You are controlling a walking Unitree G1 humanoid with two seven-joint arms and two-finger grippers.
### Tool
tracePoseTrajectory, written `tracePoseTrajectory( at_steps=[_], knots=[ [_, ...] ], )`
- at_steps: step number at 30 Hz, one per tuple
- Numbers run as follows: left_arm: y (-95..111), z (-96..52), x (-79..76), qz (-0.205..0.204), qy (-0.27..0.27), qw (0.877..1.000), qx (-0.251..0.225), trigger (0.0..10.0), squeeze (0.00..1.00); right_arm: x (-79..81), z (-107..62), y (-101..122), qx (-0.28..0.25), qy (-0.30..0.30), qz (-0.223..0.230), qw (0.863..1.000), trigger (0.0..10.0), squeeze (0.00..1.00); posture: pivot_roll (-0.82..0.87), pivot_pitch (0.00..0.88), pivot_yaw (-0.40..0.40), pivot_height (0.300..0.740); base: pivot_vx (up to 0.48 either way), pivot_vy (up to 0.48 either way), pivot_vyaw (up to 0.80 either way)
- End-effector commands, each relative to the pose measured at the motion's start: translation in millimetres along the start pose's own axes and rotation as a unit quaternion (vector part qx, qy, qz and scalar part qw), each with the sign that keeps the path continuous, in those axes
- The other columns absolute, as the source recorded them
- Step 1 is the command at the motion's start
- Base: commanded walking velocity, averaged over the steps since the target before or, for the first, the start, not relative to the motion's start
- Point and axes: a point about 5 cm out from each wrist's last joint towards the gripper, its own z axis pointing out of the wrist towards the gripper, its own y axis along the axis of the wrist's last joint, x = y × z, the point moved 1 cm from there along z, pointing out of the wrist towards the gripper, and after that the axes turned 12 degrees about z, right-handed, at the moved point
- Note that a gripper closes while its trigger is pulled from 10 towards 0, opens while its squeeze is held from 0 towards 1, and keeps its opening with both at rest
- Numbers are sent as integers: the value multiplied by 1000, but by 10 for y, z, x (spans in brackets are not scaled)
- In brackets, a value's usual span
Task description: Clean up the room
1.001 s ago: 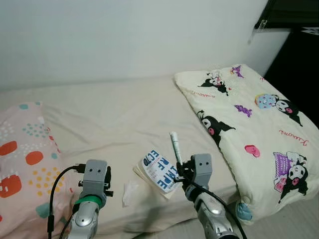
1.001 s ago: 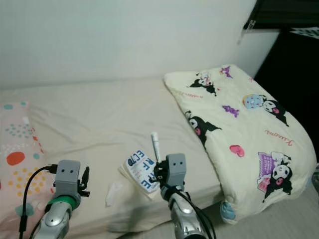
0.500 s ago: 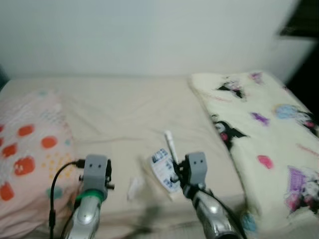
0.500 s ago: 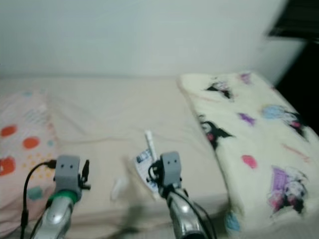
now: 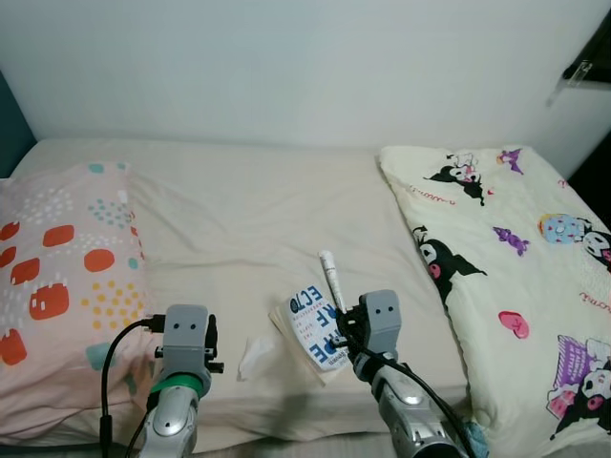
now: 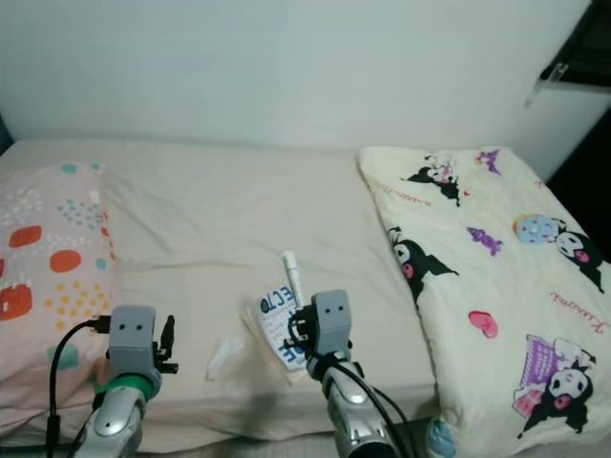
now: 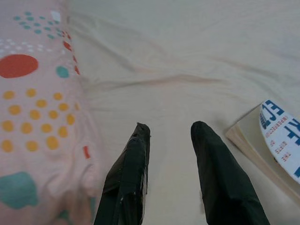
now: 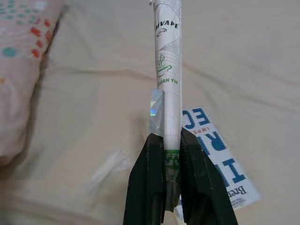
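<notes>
While my right gripper clamped the white printed tube above the bed sheet, a blue-lettered booklet lay just under it. My left gripper hovered, fingers apart, beside the dotted pink pillow; cartoon blanket well right.

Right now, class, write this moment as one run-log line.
right gripper: shut on white paper-wrapped tube | left gripper: open, idle | blue-lettered packet: on beige bed

view swung left, pink spotted pillow fuller in frame
</notes>
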Motion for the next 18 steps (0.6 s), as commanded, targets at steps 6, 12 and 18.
tracePoseTrajectory(
  at_steps=[6, 12, 18],
  knots=[
    [-19, -36, -24, 3, -7, 1000, 3, 10000, 0, -27, -20, -51, 14, -2, -3, 1000, 10000, 0, 47, 24, -65, 740, 0, 0, 0],
    [-9, -34, -39, 0, -7, 1000, 4, 10000, 0, -15, -15, -54, 15, 0, -6, 1000, 10000, 0, 47, 23, -64, 740, 0, -400, 0],
    [-17, -36, -21, -12, 0, 1000, 8, 10000, 0, -18, -17, -61, 17, -1, -7, 1000, 10000, 0, 48, 23, -64, 740, 0, 0, 0]
  ],
)
